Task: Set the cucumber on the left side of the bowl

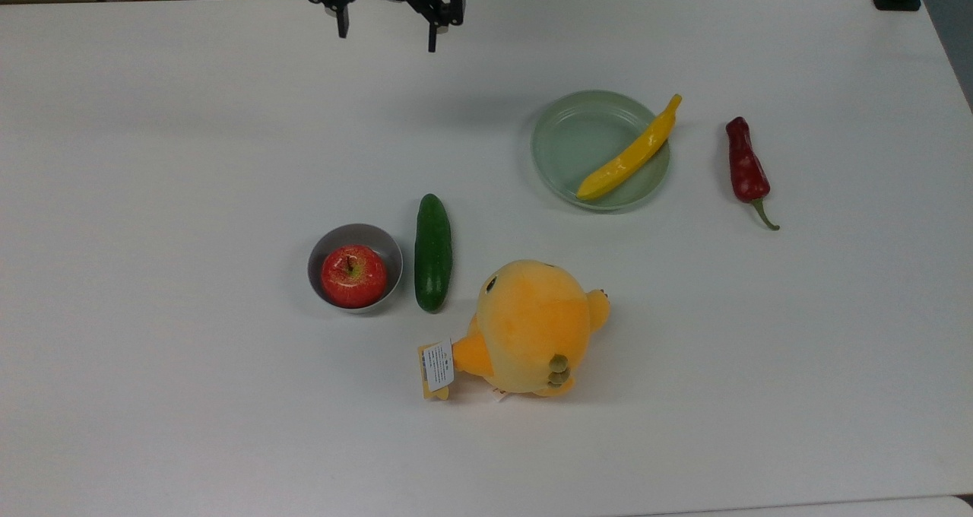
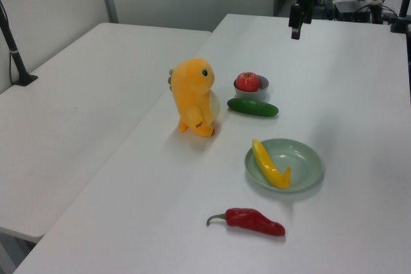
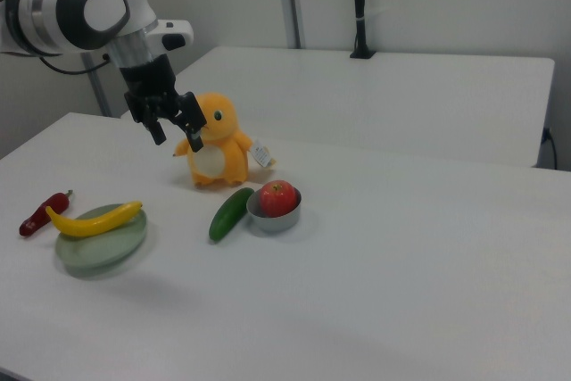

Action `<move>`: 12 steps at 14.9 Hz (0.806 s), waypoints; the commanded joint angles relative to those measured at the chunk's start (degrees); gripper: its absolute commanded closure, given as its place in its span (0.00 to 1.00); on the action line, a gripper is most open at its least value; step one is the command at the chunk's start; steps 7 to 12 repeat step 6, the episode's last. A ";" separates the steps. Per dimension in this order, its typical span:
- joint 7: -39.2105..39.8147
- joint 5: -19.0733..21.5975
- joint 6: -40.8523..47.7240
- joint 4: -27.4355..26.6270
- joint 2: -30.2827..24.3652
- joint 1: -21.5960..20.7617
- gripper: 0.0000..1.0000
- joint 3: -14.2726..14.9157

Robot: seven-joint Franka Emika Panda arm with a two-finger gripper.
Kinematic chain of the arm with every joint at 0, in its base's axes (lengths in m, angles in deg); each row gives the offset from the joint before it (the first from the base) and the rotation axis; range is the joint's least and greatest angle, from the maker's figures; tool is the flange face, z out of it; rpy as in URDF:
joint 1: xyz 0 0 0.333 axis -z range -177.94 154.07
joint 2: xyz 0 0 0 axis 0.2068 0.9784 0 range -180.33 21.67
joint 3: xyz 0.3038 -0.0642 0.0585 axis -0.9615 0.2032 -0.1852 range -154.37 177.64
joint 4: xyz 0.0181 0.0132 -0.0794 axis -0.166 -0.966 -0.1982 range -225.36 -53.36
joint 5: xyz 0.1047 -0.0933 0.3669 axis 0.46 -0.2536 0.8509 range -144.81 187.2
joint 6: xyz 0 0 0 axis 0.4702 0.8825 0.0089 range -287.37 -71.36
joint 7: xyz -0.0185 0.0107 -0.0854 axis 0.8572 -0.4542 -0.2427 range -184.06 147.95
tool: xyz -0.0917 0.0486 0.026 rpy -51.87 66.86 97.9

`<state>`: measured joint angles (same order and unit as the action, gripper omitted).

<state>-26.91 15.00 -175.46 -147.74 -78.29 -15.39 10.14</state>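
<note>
The dark green cucumber lies flat on the white table, close beside the small grey bowl. It is on the bowl's right in the top view and on its left in the right view. A red apple fills the bowl. My gripper hangs open and empty, high above the table, far from the cucumber, toward the top view's upper edge.
A yellow plush toy stands just past the cucumber's lower end in the top view. A pale green plate holds a long yellow pepper. A wrinkled red pepper lies at the top view's right.
</note>
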 commanded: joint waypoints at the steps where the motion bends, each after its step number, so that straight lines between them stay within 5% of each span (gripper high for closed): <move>1: 6.56 2.39 -5.54 -2.43 -1.57 -0.06 0.00 2.72; 12: 6.65 2.85 -4.84 -2.16 -1.57 -0.15 0.00 2.81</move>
